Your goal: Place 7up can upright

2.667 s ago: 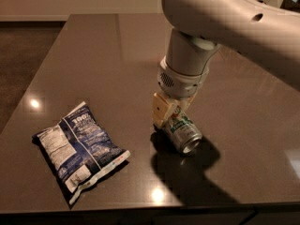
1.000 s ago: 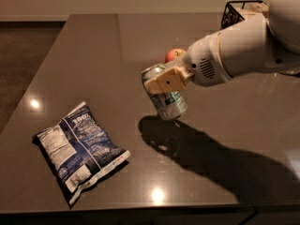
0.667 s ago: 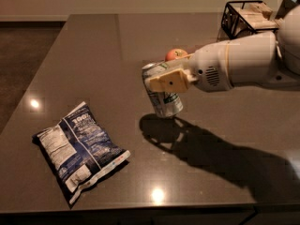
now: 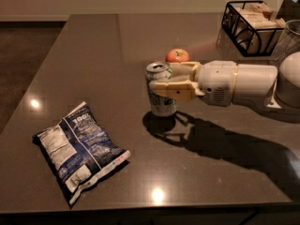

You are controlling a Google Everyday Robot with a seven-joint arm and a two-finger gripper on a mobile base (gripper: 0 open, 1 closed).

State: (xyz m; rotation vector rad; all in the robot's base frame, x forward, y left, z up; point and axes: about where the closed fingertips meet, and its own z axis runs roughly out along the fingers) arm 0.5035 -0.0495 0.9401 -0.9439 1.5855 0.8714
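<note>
7up can upright in the tool's grip
Reaching in from the right edge, the tool clamps the 7up can's sides near the middle of the surface; an apple sits just behind, a chip bag toward the near left corner.

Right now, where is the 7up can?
The 7up can is mid-view, upright, held by the gripper, just in front of the apple and right of the chip bag.
</note>
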